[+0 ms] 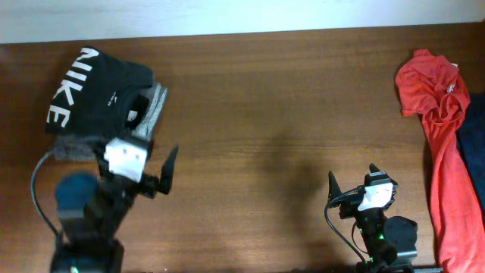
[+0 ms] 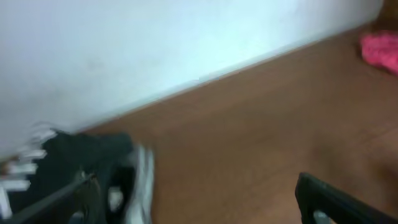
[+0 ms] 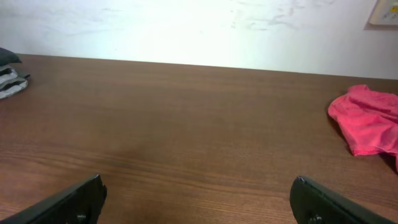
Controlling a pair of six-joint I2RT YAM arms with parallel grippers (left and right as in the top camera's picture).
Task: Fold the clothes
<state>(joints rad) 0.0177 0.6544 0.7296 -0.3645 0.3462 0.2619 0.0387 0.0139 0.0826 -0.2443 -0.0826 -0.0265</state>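
Note:
The dark T-shirt point(image 1: 95, 95) with white "NIKE" letters lies folded at the table's back left, on top of a folded grey garment point(image 1: 154, 106). My left gripper point(image 1: 142, 148) is open and empty just in front of this stack. In the blurred left wrist view its fingers point(image 2: 199, 205) are spread wide, with the dark shirt point(image 2: 62, 162) and the grey garment point(image 2: 144, 180) by the left finger. My right gripper point(image 1: 352, 178) is open and empty over bare wood at the front right; its fingers also show in the right wrist view point(image 3: 198, 202).
A crumpled red garment point(image 1: 436, 106) lies along the right edge of the table, also in the right wrist view point(image 3: 367, 124). A dark blue garment point(image 1: 474, 144) lies beside it. A white wall runs behind the wooden table point(image 1: 265, 114).

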